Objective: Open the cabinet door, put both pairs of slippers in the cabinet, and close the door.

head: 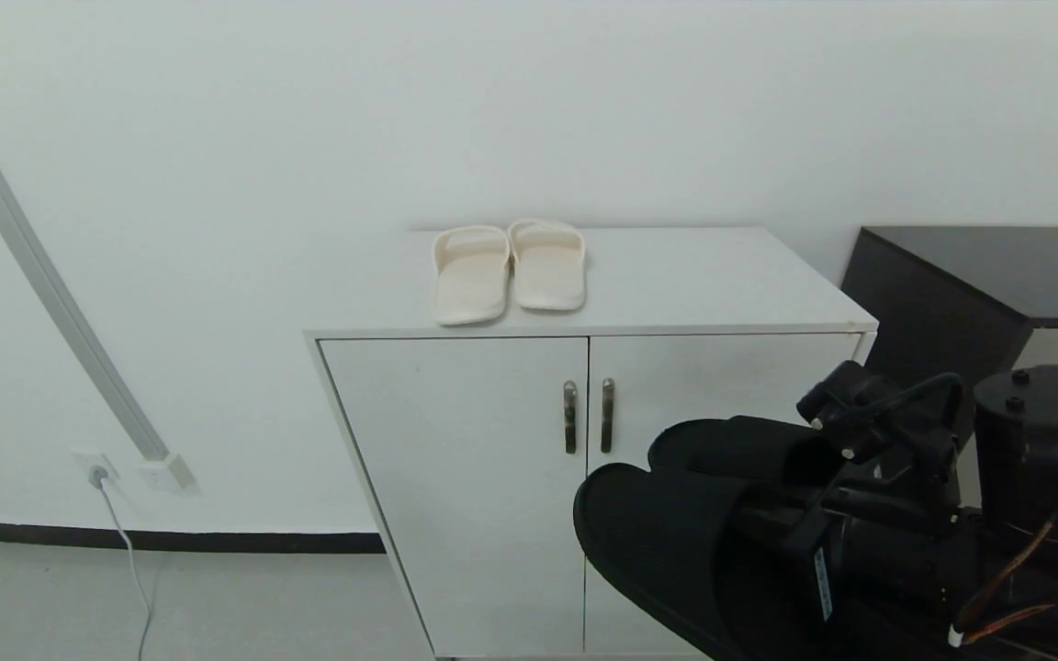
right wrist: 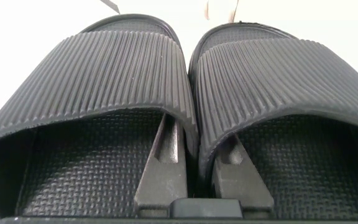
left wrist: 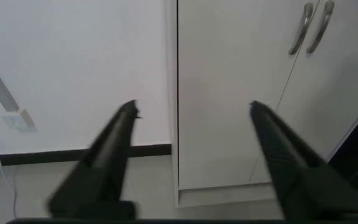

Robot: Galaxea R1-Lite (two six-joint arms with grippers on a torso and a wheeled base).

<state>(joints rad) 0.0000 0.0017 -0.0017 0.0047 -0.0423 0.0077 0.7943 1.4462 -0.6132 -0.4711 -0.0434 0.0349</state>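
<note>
before the shut cabinet [head: 455,477], right gripper [right wrist: 194,149] pinches the black slippers [head: 667,542] (seemingly by their inner walls); left gripper [left wrist: 191,109] spread.

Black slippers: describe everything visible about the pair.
The black slippers are a pair of slides that look like soft foam or rubber, with ribbed straps and textured footbeds. They sit side by side, touching, held in the air in front of the shut cabinet, low by its right door. The right tool is shut on them, one finger inside each slipper, pinching their adjoining side walls together.
</note>
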